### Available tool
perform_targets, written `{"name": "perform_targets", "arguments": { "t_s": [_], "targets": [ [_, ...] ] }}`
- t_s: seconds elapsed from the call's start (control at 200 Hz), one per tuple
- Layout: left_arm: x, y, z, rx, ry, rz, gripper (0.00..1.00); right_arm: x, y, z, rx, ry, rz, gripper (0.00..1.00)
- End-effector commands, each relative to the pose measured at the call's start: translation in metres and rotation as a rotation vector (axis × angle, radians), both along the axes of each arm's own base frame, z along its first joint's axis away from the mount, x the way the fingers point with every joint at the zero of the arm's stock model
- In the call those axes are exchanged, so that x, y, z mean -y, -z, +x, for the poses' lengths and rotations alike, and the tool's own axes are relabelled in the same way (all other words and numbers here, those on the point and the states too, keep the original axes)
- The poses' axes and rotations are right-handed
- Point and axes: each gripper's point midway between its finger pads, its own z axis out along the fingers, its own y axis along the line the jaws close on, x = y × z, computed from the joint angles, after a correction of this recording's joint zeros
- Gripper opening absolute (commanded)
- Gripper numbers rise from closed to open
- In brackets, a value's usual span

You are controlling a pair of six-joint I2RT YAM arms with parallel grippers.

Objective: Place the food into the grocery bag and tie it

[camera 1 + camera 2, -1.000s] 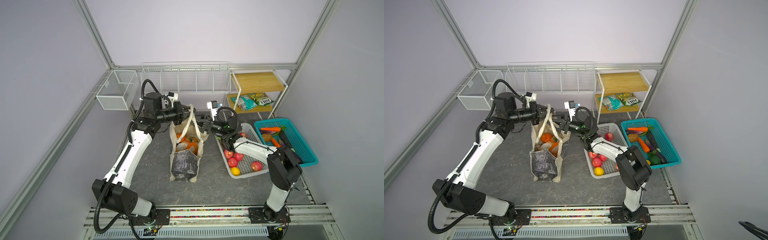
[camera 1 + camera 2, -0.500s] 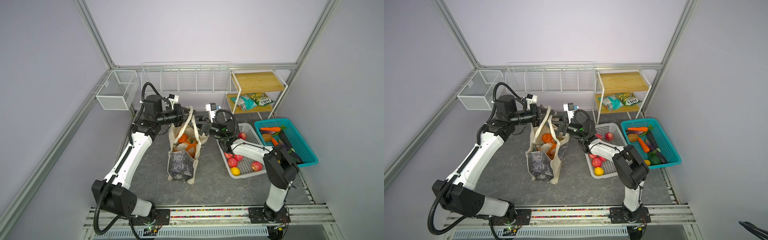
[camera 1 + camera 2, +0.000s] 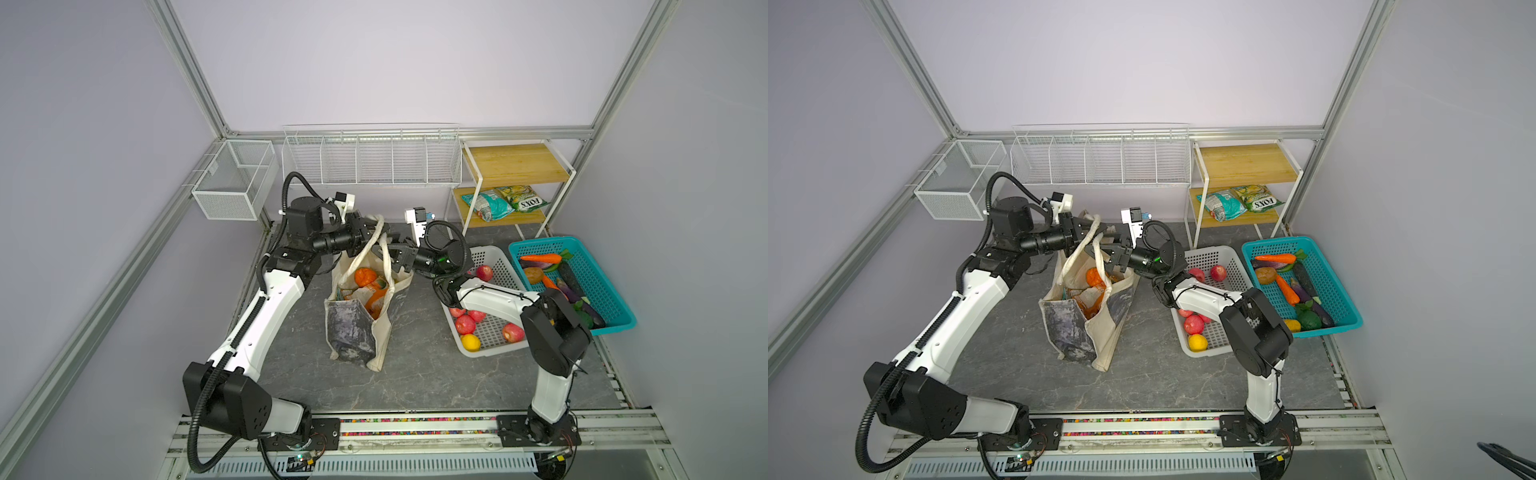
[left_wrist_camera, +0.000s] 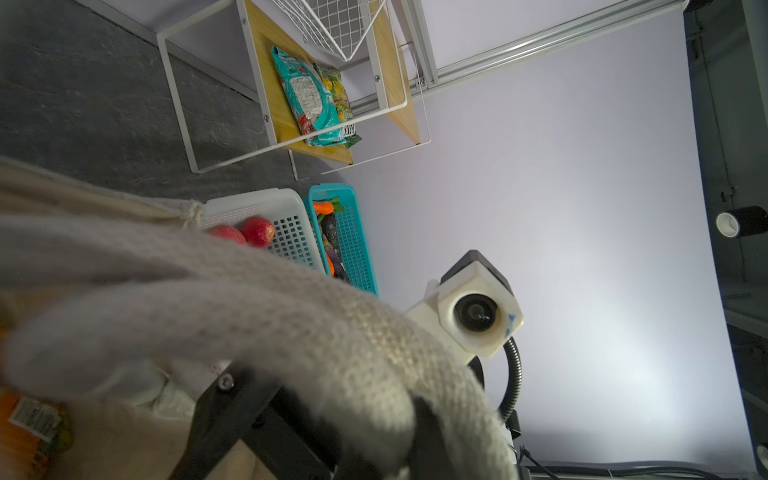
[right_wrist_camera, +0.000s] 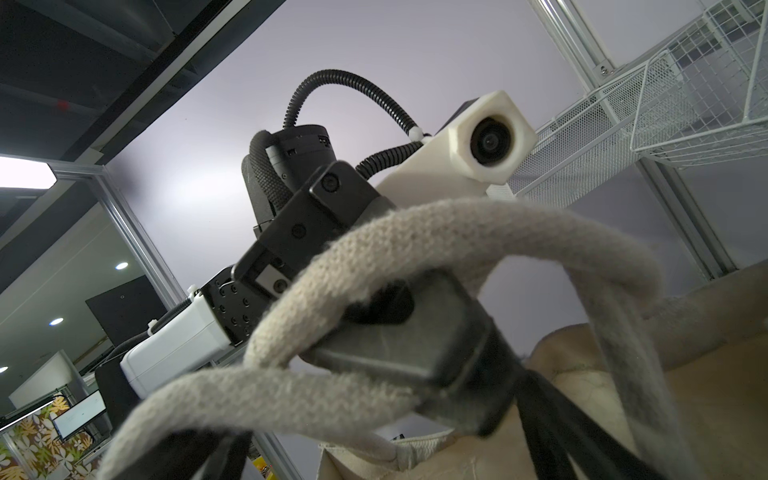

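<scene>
Above the open mouth of the grocery bag (image 3: 361,316) the two arms meet nose to nose. The left gripper (image 3: 371,231) is pressed together on a cream strap handle (image 3: 379,249), pinching that loop and holding it up. The right gripper (image 3: 392,254) faces it with jaws spread wide and nothing held, though in the right wrist view strap loops lie across and around them.

The bag stands mid-table (image 3: 415,374) between the arms, leaning, with an orange (image 3: 365,276) and a snack packet (image 3: 376,295) showing inside. Its handles rise straight to the left gripper, and the right gripper sits among them, high above the bag's mouth.

Here is the danger as I read it. That single pinch looks like all that keeps the soft top up, so a slip there could let the handles flop and the bag sag. The open right gripper is threaded among the loops, and a careless pull could snag a strap, drag the leaning bag over and roll the orange out. No knot is visible yet, and apples (image 3: 464,323) sit in the white basket (image 3: 488,252), so tying now would leave food outside.
</scene>
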Motion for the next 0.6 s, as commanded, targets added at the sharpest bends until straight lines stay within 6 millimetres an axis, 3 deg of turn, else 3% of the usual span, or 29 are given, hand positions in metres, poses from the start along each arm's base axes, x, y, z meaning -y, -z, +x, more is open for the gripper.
{"name": "perform_targets", "arguments": {
  "t_s": [0.0,0.21,0.595],
  "targets": [
    [-0.019,0.041,0.025,-0.032,-0.15,0.114,0.0,0.016,-0.08,-0.054,0.208,-0.086,0.204,1.0],
    [-0.031,0.05,0.03,0.012,-0.216,0.182,0.0,0.019,-0.086,-0.058,0.191,-0.101,0.211,0.99],
    [-0.05,0.049,0.034,0.11,-0.308,0.293,0.0,0.02,-0.102,-0.057,0.173,-0.12,0.237,0.98]
  ]
}}
